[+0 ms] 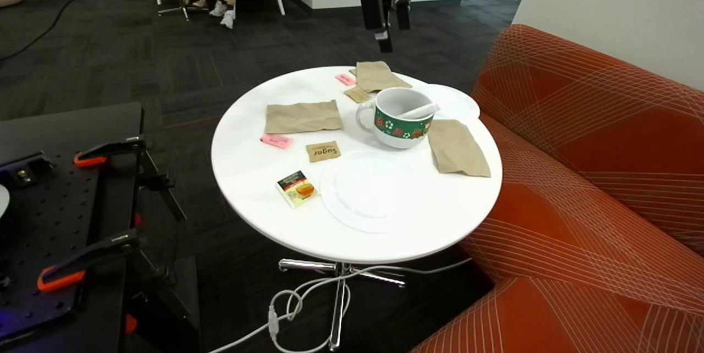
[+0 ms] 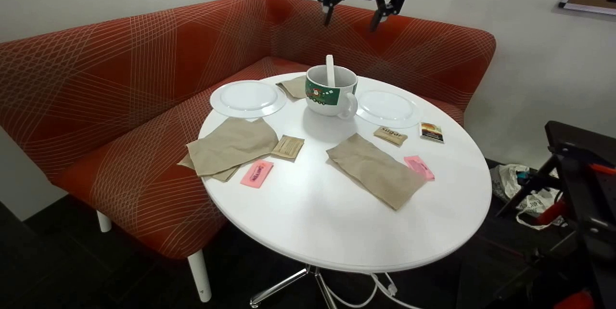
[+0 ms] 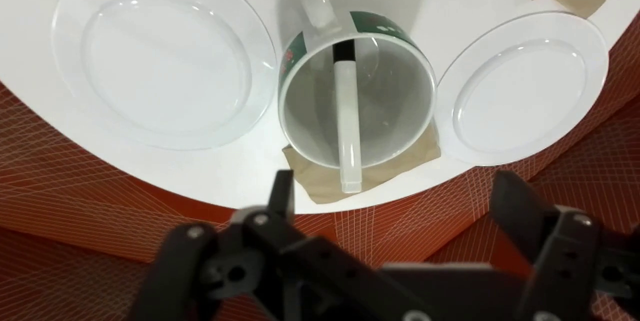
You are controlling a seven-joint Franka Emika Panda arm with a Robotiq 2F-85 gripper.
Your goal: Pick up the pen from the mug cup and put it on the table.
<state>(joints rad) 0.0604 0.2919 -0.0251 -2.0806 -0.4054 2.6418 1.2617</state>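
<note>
The white mug cup (image 1: 391,128) with its green patterned band stands upright on the round white table (image 1: 253,177). The mug also shows in an exterior view (image 2: 321,96) and in the wrist view (image 3: 382,26). A white pen (image 3: 348,121) with a black end leans inside the mug. Its white end sticks out over the rim, and it shows in both exterior views (image 1: 421,111) (image 2: 330,72). My gripper (image 2: 350,25) is open and empty, above the mug and apart from it. In the wrist view the fingers (image 3: 395,180) are spread wide, with nothing between them.
White plates (image 2: 248,98) (image 2: 387,108) lie on both sides of the mug. Brown napkins (image 1: 304,117) (image 1: 457,148), pink packets (image 1: 276,141), a sugar packet (image 1: 323,151) and a tea packet (image 1: 297,188) lie on the table. An orange-red sofa (image 2: 144,193) borders the table.
</note>
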